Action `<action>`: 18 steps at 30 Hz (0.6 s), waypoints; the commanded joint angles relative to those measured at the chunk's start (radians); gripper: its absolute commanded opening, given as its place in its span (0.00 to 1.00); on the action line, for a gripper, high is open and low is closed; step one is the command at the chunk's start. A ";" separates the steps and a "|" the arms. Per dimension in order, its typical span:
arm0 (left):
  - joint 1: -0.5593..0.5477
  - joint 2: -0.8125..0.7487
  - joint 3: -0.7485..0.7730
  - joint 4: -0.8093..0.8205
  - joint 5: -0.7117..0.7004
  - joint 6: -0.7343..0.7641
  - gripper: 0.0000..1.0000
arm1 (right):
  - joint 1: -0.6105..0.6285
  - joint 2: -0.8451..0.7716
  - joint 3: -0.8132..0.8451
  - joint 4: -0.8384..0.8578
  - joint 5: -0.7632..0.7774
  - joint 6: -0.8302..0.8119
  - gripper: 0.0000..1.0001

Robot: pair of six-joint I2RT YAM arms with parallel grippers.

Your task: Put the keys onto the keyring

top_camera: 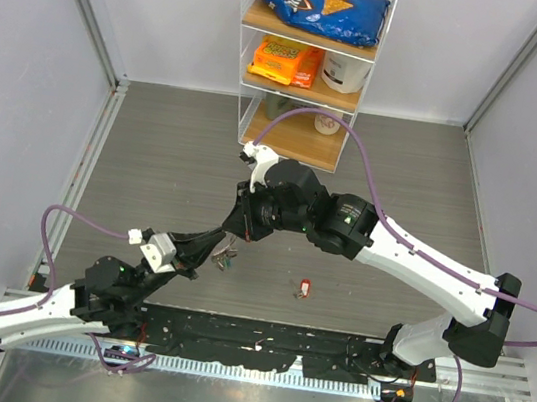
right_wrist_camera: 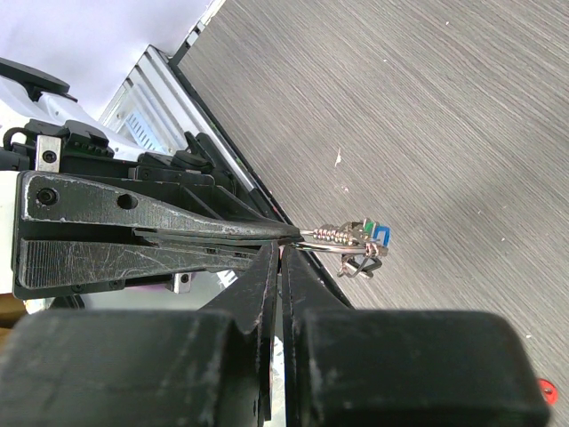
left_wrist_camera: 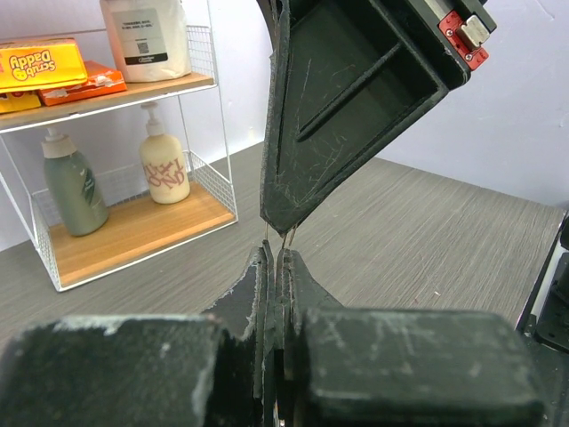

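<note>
The keyring hangs in the air above the table, caught between my two grippers where they meet near the middle of the workspace. My left gripper is squeezed fully together, its thin tips pinching the ring's wire at the near end. My right gripper is closed just as tight. Its tips meet right beside the left ones, roughly crosswise to them, and clamp the same end of the wire. From my left wrist I see two fine strands of wire running between the two sets of tips.

The ring sticks out sideways beyond the tips. At its far end a green-headed key and a blue-headed key are bunched together against the wire. They are too small and tangled for me to tell exactly how they are threaded. A red-headed key lies by itself flat on the table, to the right of my grippers and well apart from the ring.

At the back of the table stands a shelf rack, with a blue chip bag on top and orange boxes on the board below. On the lowest board are a green pump bottle and a cream pump bottle, side by side.
</note>
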 commanded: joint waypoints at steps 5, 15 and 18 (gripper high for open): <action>-0.002 0.006 0.021 0.040 -0.014 -0.020 0.00 | 0.010 -0.012 0.025 0.069 -0.001 0.010 0.06; -0.002 0.002 0.017 0.040 -0.029 -0.020 0.00 | 0.010 -0.010 0.028 0.072 -0.005 0.014 0.06; -0.002 0.003 0.017 0.040 -0.031 -0.020 0.00 | 0.010 -0.018 0.026 0.072 0.001 0.013 0.13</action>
